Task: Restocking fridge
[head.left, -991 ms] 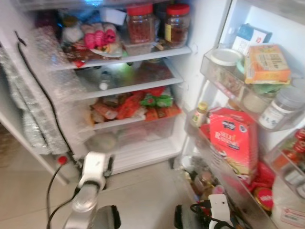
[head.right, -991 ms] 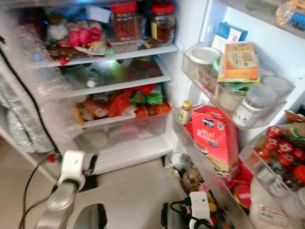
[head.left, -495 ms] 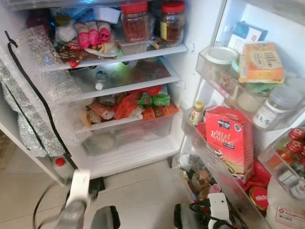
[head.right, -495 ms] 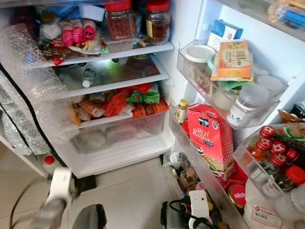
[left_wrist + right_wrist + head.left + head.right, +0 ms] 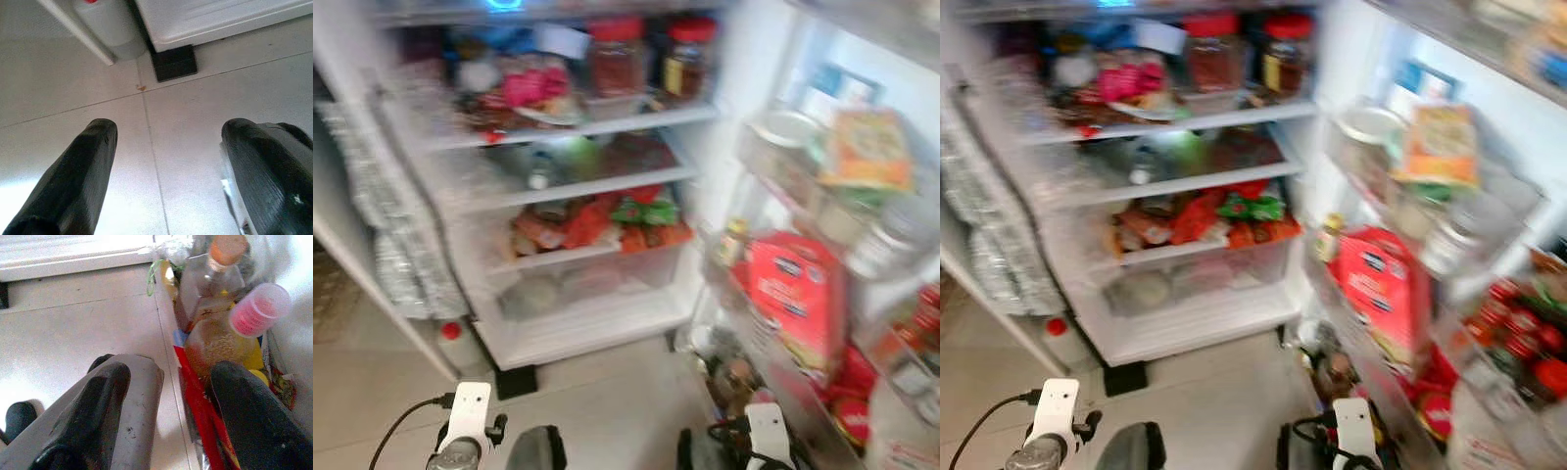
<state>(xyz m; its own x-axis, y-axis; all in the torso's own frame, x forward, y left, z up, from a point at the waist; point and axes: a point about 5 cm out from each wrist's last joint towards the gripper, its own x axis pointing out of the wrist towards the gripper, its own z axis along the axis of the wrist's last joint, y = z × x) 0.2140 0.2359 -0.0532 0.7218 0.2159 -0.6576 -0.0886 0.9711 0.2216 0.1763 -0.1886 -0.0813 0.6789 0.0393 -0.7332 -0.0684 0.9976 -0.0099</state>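
The fridge (image 5: 607, 313) stands open before me, blurred. Its shelves hold two red-lidded jars (image 5: 617, 54), pink-wrapped food (image 5: 524, 88) and red and green packets (image 5: 607, 215). In the open door on the right stand a red carton (image 5: 798, 294) and an orange box (image 5: 867, 147). My left gripper (image 5: 166, 132) hangs open over the floor tiles with nothing between its fingers. Beside the door's bottom rack my right gripper (image 5: 171, 377) is open too, close to an oil bottle with a pink cap (image 5: 259, 308) and a bottle with an orange cap (image 5: 215, 274). Both wrists (image 5: 465, 431) sit low in the eye views.
A white bottle with a red cap (image 5: 455, 343) stands on the floor at the fridge's left corner, next to a black foot (image 5: 173, 61). Bubble wrap (image 5: 391, 235) hangs down the left side. A grey part of my body (image 5: 122, 396) lies beside the right fingers.
My left arm has dropped from in front of the fridge's base to low near my body. The camera has shifted and the picture is now blurred. The right arm has moved only slightly.
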